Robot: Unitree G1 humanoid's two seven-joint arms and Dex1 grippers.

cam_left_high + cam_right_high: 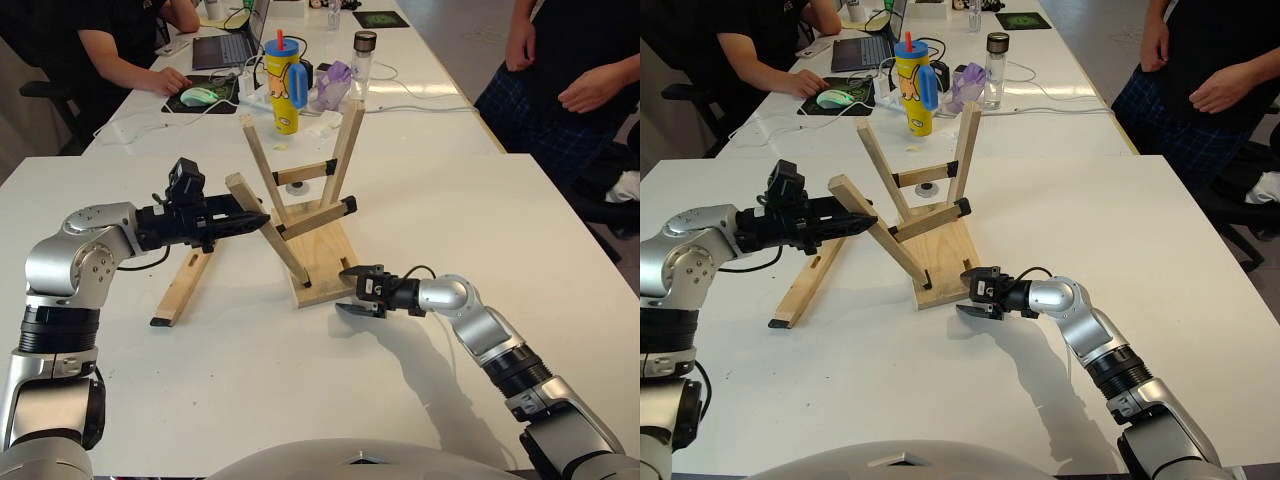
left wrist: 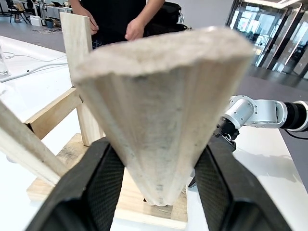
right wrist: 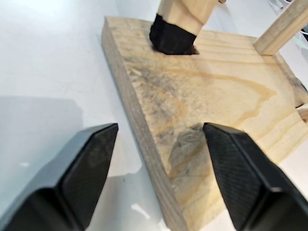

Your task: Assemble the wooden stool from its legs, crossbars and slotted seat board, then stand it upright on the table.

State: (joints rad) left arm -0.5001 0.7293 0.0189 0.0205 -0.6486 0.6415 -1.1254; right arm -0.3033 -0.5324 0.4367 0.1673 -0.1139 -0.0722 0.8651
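The left gripper (image 1: 255, 217) squeezes a leg (image 1: 285, 250) between its fingers, maybe pushing it into the seat board (image 1: 325, 262). The right gripper (image 1: 347, 290) is open, with the board's corner just ahead; next, pinch it.

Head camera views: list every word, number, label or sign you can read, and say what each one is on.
No text can be read here.
Yellow cup: printed picture, any lettering too small to read.
Laptop: keys and screen too small to read.
Stool: bare wood, no marks seen.
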